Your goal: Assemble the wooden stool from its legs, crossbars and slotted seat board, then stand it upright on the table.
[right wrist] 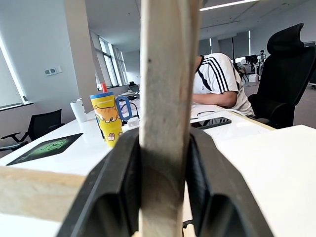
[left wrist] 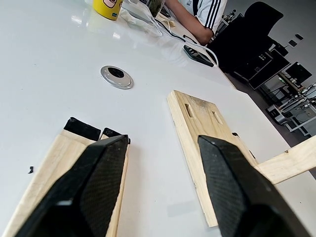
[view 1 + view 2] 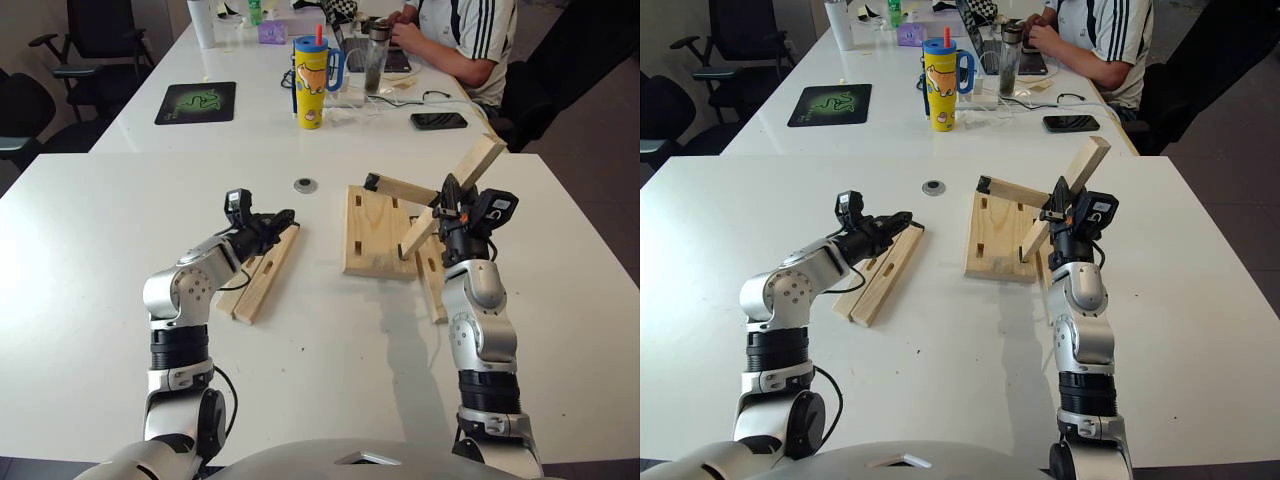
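The slotted seat board point(image 3: 372, 232) lies flat at the table's middle. My right gripper point(image 3: 452, 207) is shut on a wooden leg point(image 3: 478, 163) held tilted, its lower end at the board's right edge; the wrist view shows the leg point(image 1: 165, 98) clamped between both fingers point(image 1: 118, 197). Another bar point(image 3: 405, 187) with a black tip juts from the held leg over the board, and one more piece point(image 3: 433, 283) rests under my right arm. To the left, two wooden pieces point(image 3: 262, 275) lie side by side. My left gripper point(image 2: 163, 187) hangs open just over their far ends point(image 2: 74, 143), holding nothing.
A round cable grommet point(image 3: 305, 185) sits behind the parts. The far table carries a yellow cup point(image 3: 311, 82), a black mouse pad point(image 3: 196, 102) and a phone point(image 3: 438, 121), with a person seated there. Bare tabletop lies in front and to the left.
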You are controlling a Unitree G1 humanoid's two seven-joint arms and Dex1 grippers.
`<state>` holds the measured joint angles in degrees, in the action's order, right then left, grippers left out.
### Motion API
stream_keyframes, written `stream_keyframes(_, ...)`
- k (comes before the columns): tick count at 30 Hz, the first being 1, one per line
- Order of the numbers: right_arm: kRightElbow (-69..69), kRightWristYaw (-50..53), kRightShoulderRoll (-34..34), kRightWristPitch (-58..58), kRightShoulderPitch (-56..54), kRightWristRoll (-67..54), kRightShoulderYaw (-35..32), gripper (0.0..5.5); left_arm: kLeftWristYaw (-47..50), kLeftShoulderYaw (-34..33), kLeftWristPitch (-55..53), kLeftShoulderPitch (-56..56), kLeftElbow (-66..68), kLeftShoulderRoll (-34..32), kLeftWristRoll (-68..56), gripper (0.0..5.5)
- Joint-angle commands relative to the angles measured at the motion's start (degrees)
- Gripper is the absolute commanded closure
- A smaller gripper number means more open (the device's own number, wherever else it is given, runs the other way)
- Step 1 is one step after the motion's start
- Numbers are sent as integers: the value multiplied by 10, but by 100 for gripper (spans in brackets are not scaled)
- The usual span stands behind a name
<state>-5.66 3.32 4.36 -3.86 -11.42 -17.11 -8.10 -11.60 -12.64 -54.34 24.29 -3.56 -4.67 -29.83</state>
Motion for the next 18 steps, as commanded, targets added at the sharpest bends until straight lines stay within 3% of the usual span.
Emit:
stream_keyframes(1,18,18,-22,-8,-3,5,-8,445,8,-5,7,-8,-8,4,-6,289)
stream_keyframes(18,-46,39,-63,45,19,73,18,446,10,1,1,-5,-8,-3,-19,289)
